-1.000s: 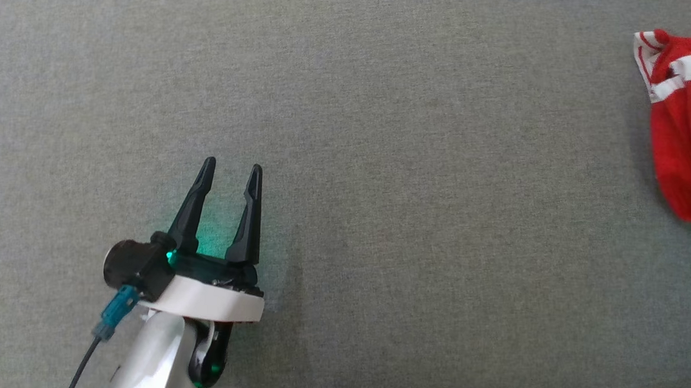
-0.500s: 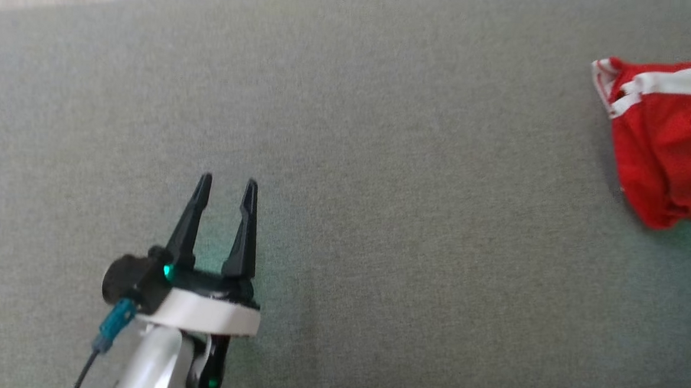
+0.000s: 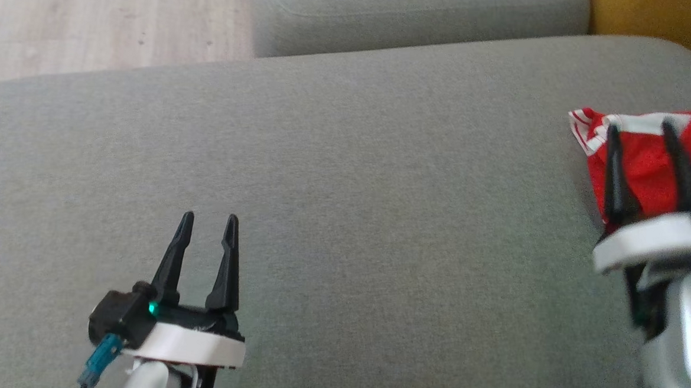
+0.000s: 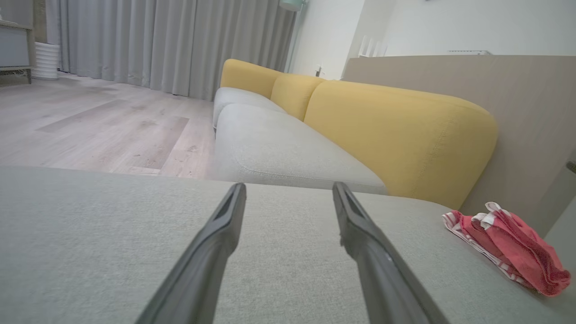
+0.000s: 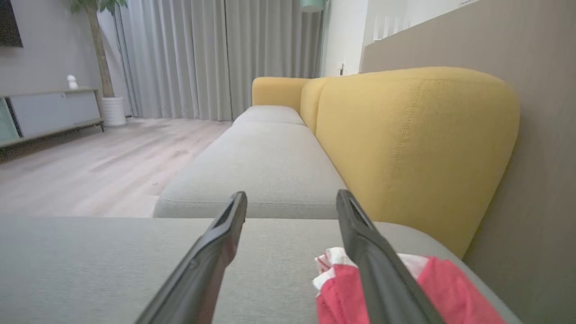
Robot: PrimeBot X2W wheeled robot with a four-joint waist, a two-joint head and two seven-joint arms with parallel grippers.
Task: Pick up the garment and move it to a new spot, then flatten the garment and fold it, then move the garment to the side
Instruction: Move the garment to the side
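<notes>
While left pincer [image 3: 209, 216] and right pincer [image 3: 640, 128] gape empty, crumpled red mesh garment [image 3: 648, 168] with white stripes, woven grey cushion [image 3: 379, 219]

Broad grey seat cushion [image 3: 346, 188] with rounded far corners fills the foreground. A second grey seat cushion [image 5: 265, 166] lies end to end with it, farther away. Yellow backrest cushions [image 5: 405, 144] stand along one long side, against a beige wall panel [image 5: 540, 135]. On the opposite side is a pale wooden floor [image 4: 90, 126]. Grey floor-length curtains [image 5: 189, 58] close the far end. A potted plant [image 5: 100, 54] stands just beside a low cabinet [image 5: 49, 110].
</notes>
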